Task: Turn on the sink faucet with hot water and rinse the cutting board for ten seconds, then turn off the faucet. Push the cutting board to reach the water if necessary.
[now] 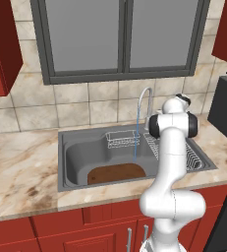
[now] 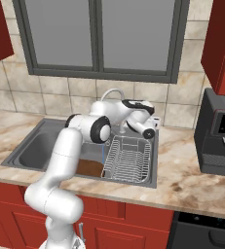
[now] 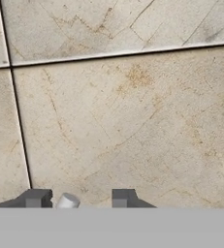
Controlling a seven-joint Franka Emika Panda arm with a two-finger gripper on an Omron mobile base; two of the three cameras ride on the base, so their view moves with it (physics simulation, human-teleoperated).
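- Water [image 1: 135,140], a thin pale-blue stream, falls from the arched chrome faucet [image 1: 145,101] at centre frame.
- The flat dark-brown speckled cutting board [image 1: 116,173] lies low in the grey steel sink [image 1: 75,155], under the stream.
- My gripper [image 3: 77,198] faces the tiled wall; jaws stand apart around a small pale knob, which I judge to be the lever.
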